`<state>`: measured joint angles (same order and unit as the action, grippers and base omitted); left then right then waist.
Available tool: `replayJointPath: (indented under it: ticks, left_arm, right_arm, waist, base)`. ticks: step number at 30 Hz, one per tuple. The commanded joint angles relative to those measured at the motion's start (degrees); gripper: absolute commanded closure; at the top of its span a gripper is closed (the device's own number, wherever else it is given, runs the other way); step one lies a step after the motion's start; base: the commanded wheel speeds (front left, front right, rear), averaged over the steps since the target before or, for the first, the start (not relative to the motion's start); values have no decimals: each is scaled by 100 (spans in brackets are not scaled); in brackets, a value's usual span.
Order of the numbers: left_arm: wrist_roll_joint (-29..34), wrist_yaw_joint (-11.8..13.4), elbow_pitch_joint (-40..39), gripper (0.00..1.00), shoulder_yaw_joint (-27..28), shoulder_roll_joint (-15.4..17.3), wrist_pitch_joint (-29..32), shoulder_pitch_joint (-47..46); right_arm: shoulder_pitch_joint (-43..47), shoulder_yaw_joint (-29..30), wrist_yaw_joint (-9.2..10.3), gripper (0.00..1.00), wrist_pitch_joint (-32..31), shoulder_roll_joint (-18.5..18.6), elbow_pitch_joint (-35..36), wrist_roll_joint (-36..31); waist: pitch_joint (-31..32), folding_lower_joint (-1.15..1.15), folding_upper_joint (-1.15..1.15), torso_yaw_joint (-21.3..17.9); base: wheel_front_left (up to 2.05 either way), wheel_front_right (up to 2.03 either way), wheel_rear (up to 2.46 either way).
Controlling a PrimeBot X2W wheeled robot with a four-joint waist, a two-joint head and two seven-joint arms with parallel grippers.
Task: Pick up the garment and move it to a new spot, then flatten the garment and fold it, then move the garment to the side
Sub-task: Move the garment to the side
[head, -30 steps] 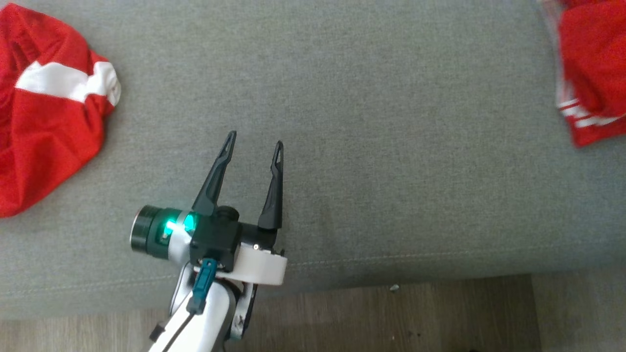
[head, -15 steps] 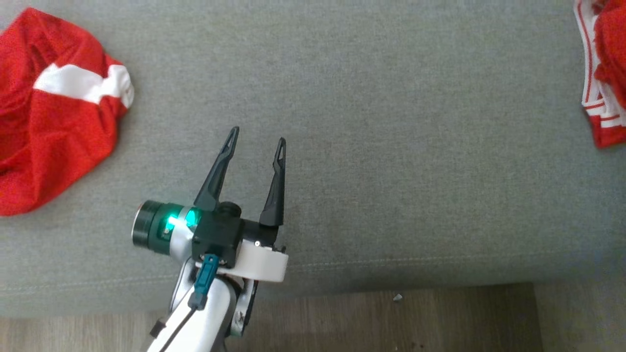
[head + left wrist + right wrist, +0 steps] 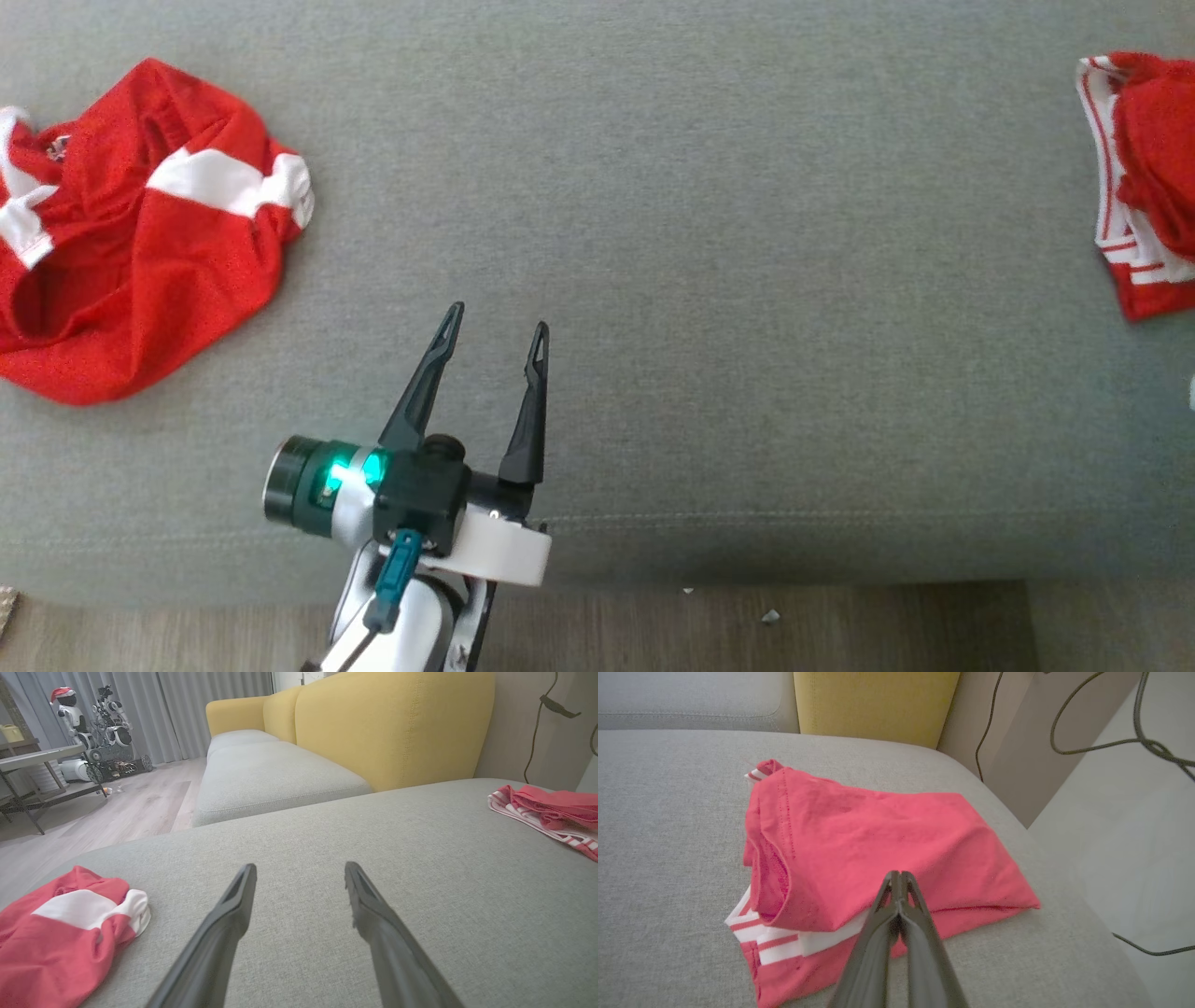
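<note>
A folded red shirt point(image 3: 878, 849) lies at the right end of the grey sofa seat point(image 3: 700, 280) — folded and set aside, apparently done. The right gripper point(image 3: 900, 877), pinched shut on nothing, points at it; the left gripper point(image 3: 498, 319) hangs spread over the seat's front. A crumpled red-and-white garment point(image 3: 140, 252) (seat's left end) lies unfolded — likely next.

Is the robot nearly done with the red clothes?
The folded garment at the right end of the cushion looks done; the shut right claw points at it, gripping nothing that I can see. Nothing is in hand: the left claw is open above bare cushion. The crumpled garment on the left probably needs picking up, flattening and folding.
</note>
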<state>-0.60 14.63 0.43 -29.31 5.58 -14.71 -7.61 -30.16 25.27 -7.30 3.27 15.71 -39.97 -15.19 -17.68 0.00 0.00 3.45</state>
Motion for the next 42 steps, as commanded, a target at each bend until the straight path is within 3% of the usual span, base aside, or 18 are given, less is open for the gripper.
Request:
replayJointPath:
  ticks: [1, 10, 19, 20, 22, 23, 27, 32, 36, 39, 42]
  left_arm:
    - [3, 5, -216, 0, 136, 65, -29, -72]
    - [14, -39, -190, 0, 54, 44, -29, -111]
    - [-27, 94, -184, 0, 143, 49, -29, 178]
    - [-41, 133, -198, 0, 184, 54, -29, 243]
    - [-75, 210, -244, 0, 285, 66, -29, 374]
    - [-97, 236, -264, 0, 330, 71, -29, 451]
    - [-223, 285, -356, 0, 536, 55, -29, 737]
    - [-387, 334, -637, 0, 984, 7, -29, 1142]
    - [-354, 48, -1121, 0, 1191, 7, -29, 1642]
    - [-363, -129, -1128, 0, 1305, 0, -29, 1973]
    - [-293, -293, -1064, 0, 1419, 19, -29, 2155]
  right_arm:
    - [-267, -81, -19, 100, 110, 147, -18, -114]
    - [-877, -11, -19, 100, -68, 164, -1259, -614]
    - [-163, -845, -19, 100, 483, -622, -1074, -752]
    - [26, -1010, -19, 65, 560, -764, -987, -765]
    - [403, -1349, -19, 46, 767, -1046, -825, -564]
    - [586, -1568, -19, 0, 880, -1134, -740, -418]
    - [1232, -2764, -19, 0, 1160, -1265, -93, 675]
    - [2077, -3936, -19, 0, 1170, -1102, 1901, 2086]
    - [2816, -3913, -19, 0, 1172, -809, 3317, 2477]
    - [3247, -3697, -19, 0, 1172, -794, 3414, 2451]
    - [3515, -3769, -19, 0, 1172, -842, 3062, 2691]
  waist:
    - [-17, 0, 0, 67]
    - [-151, 0, 0, 337]
    - [367, 0, 0, 454]
    - [481, 0, 0, 450]
    - [692, 0, 0, 431]
    - [787, 0, 0, 417]
    - [1141, 0, 0, 350]
    - [1446, 0, 0, 222]
    - [1786, 0, 0, 72]
    - [1928, 0, 0, 2]
    - [2022, 0, 0, -56]
  base:
    - [0, 0, 0]
    - [0, 0, 0]
    - [0, 0, 0]
    - [0, 0, 0]
    - [0, 0, 0]
    - [0, 0, 0]
    - [0, 0, 0]
    - [0, 0, 0]
    - [0, 0, 0]
    - [0, 0, 0]
    - [0, 0, 0]
